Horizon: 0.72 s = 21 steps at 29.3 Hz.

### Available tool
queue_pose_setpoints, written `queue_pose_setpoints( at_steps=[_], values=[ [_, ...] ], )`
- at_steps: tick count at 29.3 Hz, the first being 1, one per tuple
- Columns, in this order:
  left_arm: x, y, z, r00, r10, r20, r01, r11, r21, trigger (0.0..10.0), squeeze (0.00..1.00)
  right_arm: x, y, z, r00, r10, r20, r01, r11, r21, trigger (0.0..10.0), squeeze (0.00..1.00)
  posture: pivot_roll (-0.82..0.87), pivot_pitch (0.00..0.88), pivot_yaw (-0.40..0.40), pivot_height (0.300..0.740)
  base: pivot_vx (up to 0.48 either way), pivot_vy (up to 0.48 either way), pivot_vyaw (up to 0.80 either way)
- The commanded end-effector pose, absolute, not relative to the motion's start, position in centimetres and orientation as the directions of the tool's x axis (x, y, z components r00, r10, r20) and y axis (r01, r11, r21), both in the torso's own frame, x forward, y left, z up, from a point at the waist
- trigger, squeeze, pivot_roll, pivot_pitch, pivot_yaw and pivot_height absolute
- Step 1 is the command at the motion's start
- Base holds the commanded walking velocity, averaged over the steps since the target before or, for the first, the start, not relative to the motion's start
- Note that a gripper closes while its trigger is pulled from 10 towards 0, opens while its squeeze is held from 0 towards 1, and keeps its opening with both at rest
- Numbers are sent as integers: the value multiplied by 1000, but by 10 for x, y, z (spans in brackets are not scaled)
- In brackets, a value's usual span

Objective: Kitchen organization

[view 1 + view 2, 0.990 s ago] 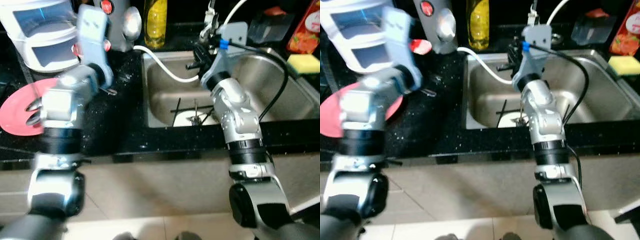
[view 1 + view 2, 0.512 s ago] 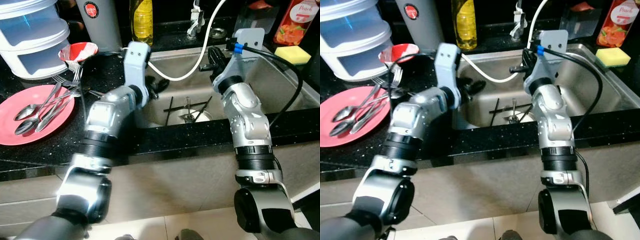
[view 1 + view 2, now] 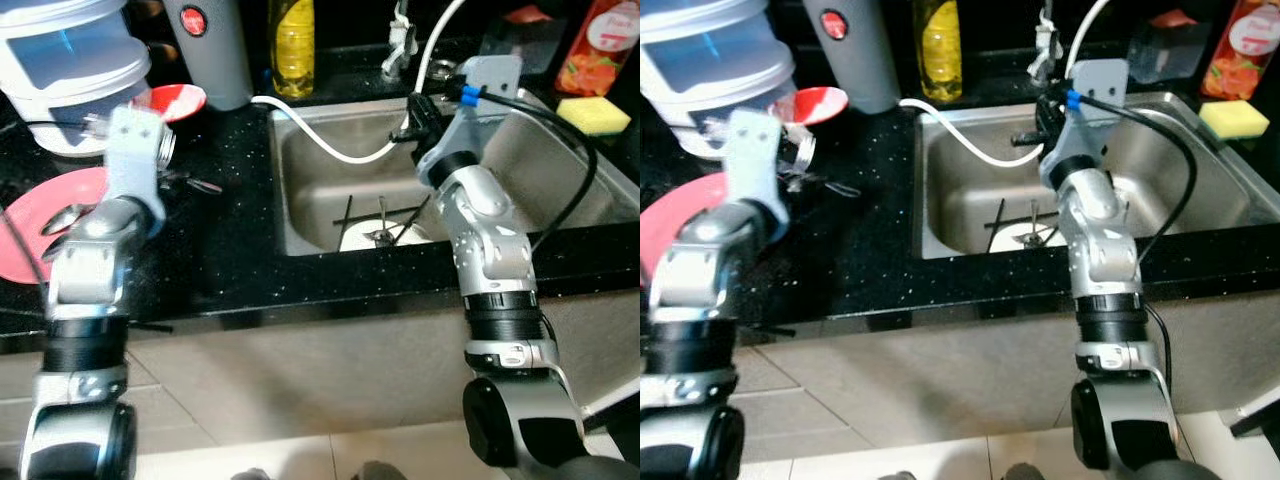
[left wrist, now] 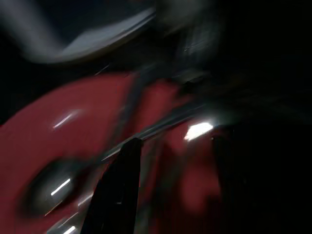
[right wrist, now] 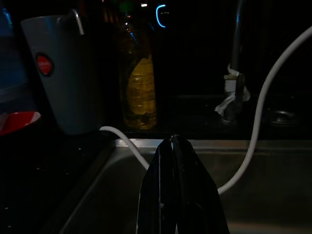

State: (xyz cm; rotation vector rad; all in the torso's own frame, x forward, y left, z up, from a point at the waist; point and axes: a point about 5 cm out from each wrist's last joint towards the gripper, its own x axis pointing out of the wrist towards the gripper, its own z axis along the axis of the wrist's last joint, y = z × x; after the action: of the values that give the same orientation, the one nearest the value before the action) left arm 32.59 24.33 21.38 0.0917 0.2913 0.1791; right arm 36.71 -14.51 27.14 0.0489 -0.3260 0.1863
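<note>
A red plate (image 3: 30,215) with several spoons (image 4: 53,185) lies on the black counter (image 3: 240,250) at the left. My left arm is raised over it, and the blurred left wrist view shows my left gripper (image 4: 168,195) open just above the plate, holding nothing. Loose forks (image 3: 188,182) lie beside the plate. More cutlery (image 3: 380,228) and a white plate (image 3: 360,240) lie in the steel sink (image 3: 310,200). My right gripper (image 5: 174,146) hangs shut and empty over the sink's back edge.
A white hose (image 3: 320,145) runs from the tap into the sink. A red bowl (image 3: 172,100), a grey jug (image 3: 210,50), a yellow bottle (image 3: 290,45) and stacked plastic tubs (image 3: 70,50) line the back. A yellow sponge (image 3: 595,112) sits at the far right.
My left arm has swung from the sink's left edge back to the left, over the red plate. The right arm has stayed over the sink. The camera has shifted a little.
</note>
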Motion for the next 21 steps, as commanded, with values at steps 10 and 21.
queue_pose_setpoints(
  at_steps=[10,21],
  values=[
    [293,294,216,847,419,-328,-388,908,160,10000,0,369,-137,263,935,195,298,-215,976,34,10000,0,138,17,55,740,0,0,0],
    [303,293,220,907,107,-407,-53,989,141,9686,0,369,-136,258,936,199,289,-218,975,34,10000,0,136,20,56,740,0,0,0]
  ],
)
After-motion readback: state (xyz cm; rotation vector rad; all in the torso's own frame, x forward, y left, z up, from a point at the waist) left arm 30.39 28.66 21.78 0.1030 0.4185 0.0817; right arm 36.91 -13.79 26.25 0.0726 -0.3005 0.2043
